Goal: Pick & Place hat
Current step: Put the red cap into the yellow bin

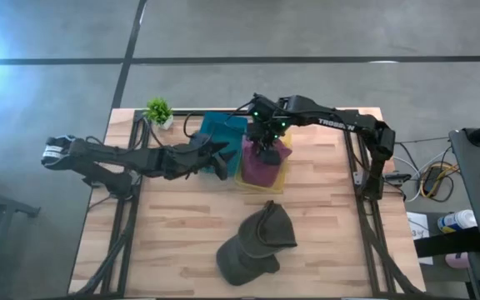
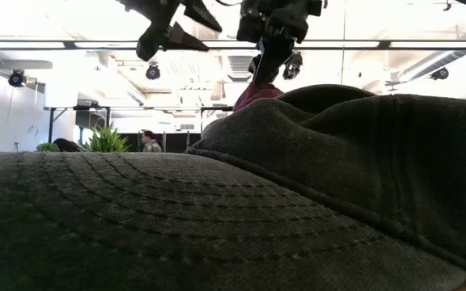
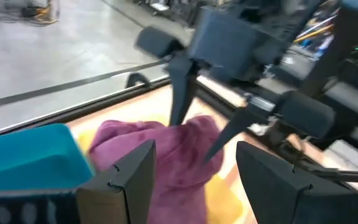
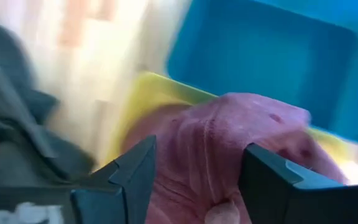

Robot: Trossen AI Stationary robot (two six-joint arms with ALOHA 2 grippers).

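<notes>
A maroon hat (image 1: 261, 167) lies heaped in a yellow bin (image 1: 242, 180), next to a teal bin (image 1: 219, 129) at the table's far middle. My right gripper (image 3: 194, 134) stands open right over the hat's top, fingers pointing steeply down. My left gripper (image 1: 223, 160) hovers open and nearly level just left of the yellow bin, in front of the teal bin, with nothing between its fingers (image 3: 129, 180). An olive-grey cap (image 1: 257, 242) rests on the table near the front edge, apart from both grippers. My right gripper has its spread fingertips (image 3: 180, 118) at the top fold of the maroon hat (image 3: 188, 146), coming from above. I cannot tell whether they touch the cloth. The hat rests in the yellow bin.
A small potted plant (image 1: 158, 110) stands at the far left corner. The olive-grey cap fills the low view's foreground (image 2: 217, 210). Bare wood lies at the table's left and right near parts. A person shows far off in the room (image 2: 148, 139).
</notes>
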